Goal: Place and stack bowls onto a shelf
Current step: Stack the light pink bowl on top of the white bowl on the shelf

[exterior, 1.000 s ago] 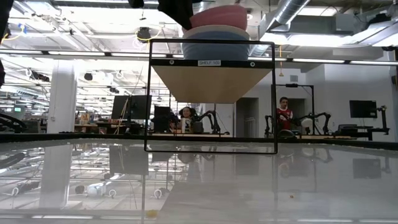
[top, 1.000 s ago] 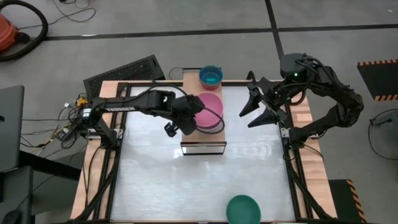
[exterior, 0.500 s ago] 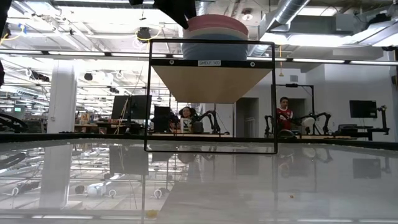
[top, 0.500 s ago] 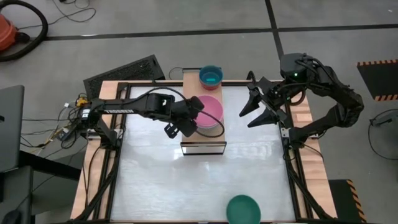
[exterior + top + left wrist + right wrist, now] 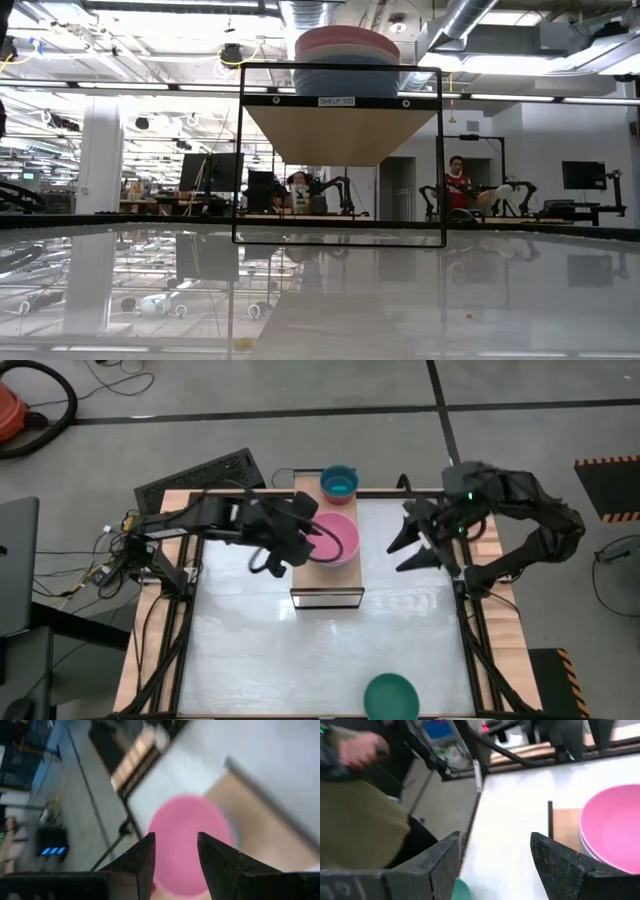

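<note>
— Pink plastic larger bowl (image 5: 337, 538) nested inside the grey-blue plastic bowl (image 5: 345, 76) on the long light-wood shelf (image 5: 325, 592); looks like the placing step, right at its release.

— And the left jaws?

— Parted and empty, just beside that pink bowl's rim on the left arm's side; nothing clamped between them; right jaws spread wide too, holding nothing, hovering over the white bench (image 5: 320, 650) off the shelf's other side.

— Anything else shelved?

— Small cyan plastic bowl (image 5: 338, 483) at the shelf's far end, apart from the stack; dark green plastic bowl (image 5: 390, 695) well apart, down at the bench's near edge.

— Next, then?

— Probably lifting the left jaws clear without nudging the stack; then reaching for the dark green bowl, taking it by the rim, carrying it to the shelf; likely onto the pink one, judging by its larger size.
</note>
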Robot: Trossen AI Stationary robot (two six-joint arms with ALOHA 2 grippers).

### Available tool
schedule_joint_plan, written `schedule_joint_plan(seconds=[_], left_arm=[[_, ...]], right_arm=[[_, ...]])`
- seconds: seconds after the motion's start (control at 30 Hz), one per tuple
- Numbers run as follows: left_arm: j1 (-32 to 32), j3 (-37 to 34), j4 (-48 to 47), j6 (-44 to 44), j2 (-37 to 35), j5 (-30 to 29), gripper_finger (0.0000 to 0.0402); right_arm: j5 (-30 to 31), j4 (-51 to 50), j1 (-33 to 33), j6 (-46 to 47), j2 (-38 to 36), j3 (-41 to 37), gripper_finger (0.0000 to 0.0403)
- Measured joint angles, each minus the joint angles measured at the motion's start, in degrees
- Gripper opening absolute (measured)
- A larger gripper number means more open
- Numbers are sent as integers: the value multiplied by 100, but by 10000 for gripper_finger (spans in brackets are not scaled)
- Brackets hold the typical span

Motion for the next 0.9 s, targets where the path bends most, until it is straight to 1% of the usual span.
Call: schedule_joint_plan(seconds=[0.07,0.2,0.27,0.4,0.47,0.5,0.63,0.77,0.9], left_arm=[[-5,108,19,-300,-50,290,129],[19,-68,22,-1123,-75,387,106],[26,-333,79,-1390,-71,442,81],[20,-1044,295,-1623,-91,537,14],[20,-1542,746,-1762,-164,516,7],[18,-1799,1023,-1805,-236,414,5],[-18,-2855,2348,-1823,-787,-230,1],[17,-3793,3472,-2112,-1331,-306,0],[22,-4658,4456,-2405,-1669,-429,0]], right_arm=[[488,-82,333,63,0,0,265],[1046,-128,917,199,0,0,265],[1298,-128,1160,319,17,0,265],[1661,-125,1552,534,59,0,265],[1880,-124,1719,597,52,0,265],[2002,-121,1798,622,48,0,265],[2298,-121,2059,781,52,0,265],[2453,-119,2239,792,48,0,265],[2554,-119,2284,789,50,0,265]])
